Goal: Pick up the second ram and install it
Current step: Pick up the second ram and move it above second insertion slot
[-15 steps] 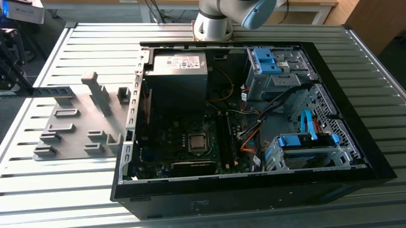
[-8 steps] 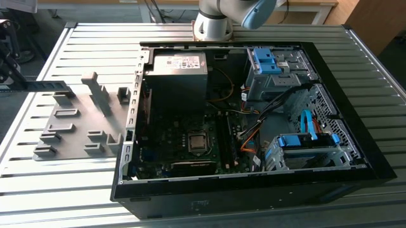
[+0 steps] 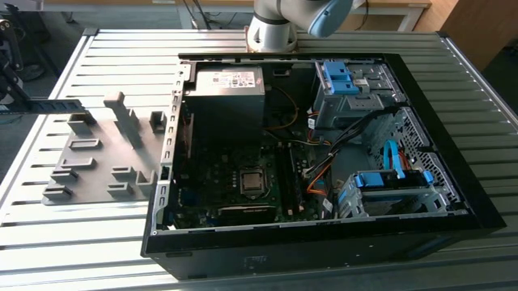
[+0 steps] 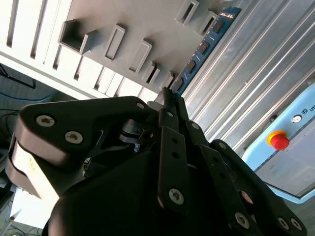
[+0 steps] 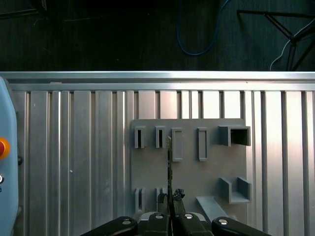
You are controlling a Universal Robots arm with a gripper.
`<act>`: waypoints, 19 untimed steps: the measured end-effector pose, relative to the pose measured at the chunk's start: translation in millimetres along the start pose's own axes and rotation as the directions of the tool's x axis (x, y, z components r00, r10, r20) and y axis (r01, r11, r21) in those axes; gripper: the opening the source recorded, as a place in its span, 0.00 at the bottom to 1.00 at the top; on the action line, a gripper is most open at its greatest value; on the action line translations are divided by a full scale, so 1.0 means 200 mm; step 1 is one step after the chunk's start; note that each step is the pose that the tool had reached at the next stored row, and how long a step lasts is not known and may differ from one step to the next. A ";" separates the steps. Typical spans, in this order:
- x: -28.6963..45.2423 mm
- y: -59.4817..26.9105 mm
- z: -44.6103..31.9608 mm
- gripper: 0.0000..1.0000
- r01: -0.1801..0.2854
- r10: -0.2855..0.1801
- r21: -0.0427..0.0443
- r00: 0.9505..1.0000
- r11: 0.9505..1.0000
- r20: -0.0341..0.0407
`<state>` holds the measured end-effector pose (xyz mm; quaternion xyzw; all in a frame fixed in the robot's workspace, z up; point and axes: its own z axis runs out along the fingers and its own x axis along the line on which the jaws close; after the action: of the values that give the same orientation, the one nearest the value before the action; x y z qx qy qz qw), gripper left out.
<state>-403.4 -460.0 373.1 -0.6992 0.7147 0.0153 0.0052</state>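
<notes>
On slatted aluminium worktop [image 3: 97, 242] [image 5: 74, 147], toward the exterior view's left: grey moulded plastic holder tray [image 3: 89, 163] [image 4: 133, 19] [image 5: 211, 172]. Just beside tray, to the exterior view's right: open black computer case [image 3: 324, 245], lying on its side. Behind case, at worktop's far edge: pale robot arm base [image 3: 271, 33]. Inside case: grey power-supply box [image 3: 230, 79] at far side, dark motherboard [image 3: 235, 182] nearer, blue-tabbed drive cages [image 3: 389, 194] toward the exterior view's right. Over tray: thin dark blue-green second ram [image 4: 204, 46] [image 5: 170, 162], clamped edge-on between jaws. At one side in both wrist views: red round button [image 4: 279, 141] [image 5: 3, 148] on pale blue panel [image 4: 290, 167].
</notes>
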 end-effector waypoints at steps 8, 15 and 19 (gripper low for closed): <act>-0.001 -0.013 -0.001 0.14 0.000 0.000 0.000 1.000 1.000 0.000; -0.001 -0.049 -0.002 0.14 0.000 0.000 0.000 1.000 1.000 0.000; -0.002 -0.068 -0.002 0.14 0.000 0.000 0.000 1.000 1.000 0.000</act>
<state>-389.8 -460.0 373.3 -0.6992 0.7147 0.0153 0.0051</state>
